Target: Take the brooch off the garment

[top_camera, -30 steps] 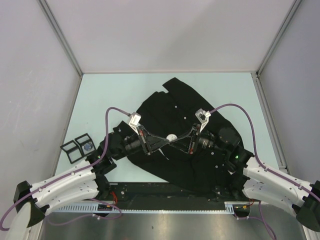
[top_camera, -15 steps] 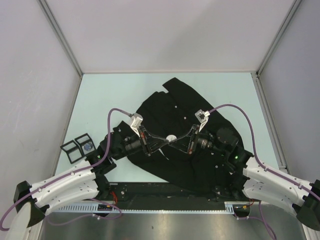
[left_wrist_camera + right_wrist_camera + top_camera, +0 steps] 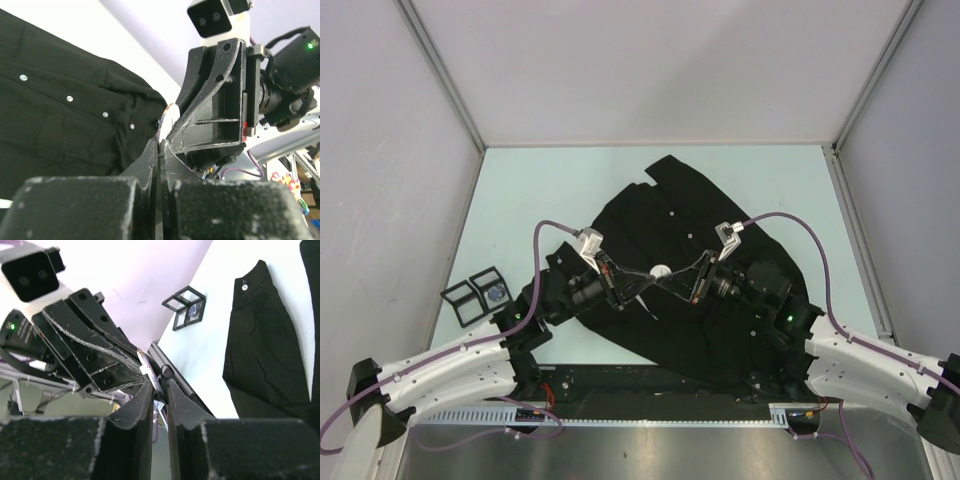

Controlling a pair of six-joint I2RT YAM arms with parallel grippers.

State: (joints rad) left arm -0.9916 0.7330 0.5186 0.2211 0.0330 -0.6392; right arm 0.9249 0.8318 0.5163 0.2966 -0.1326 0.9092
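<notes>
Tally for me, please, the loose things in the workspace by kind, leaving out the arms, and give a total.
Black shirt: 1
Round white brooch: 1
Black square frames: 2
Total: 4

Top cam: fixed, high, behind arm bases (image 3: 380, 395), tilted down over whole table (image 3: 520, 190); far off, bases at 6 o'clock, garment (image 3: 650, 215) centre. L wrist cam (image 3: 30, 272): v. close, sights along left gripper (image 3: 159, 144) at 6 o'clock. R wrist cam (image 3: 212, 17): same, along right gripper (image 3: 159, 382) at 6. Wrist views face each other: R cam at 1 o'clock in L view, L cam at 10 in R view. All 3 share brooch (image 3: 660, 270) & garment; top & R wrist also share black frames (image 3: 187, 307)
</notes>
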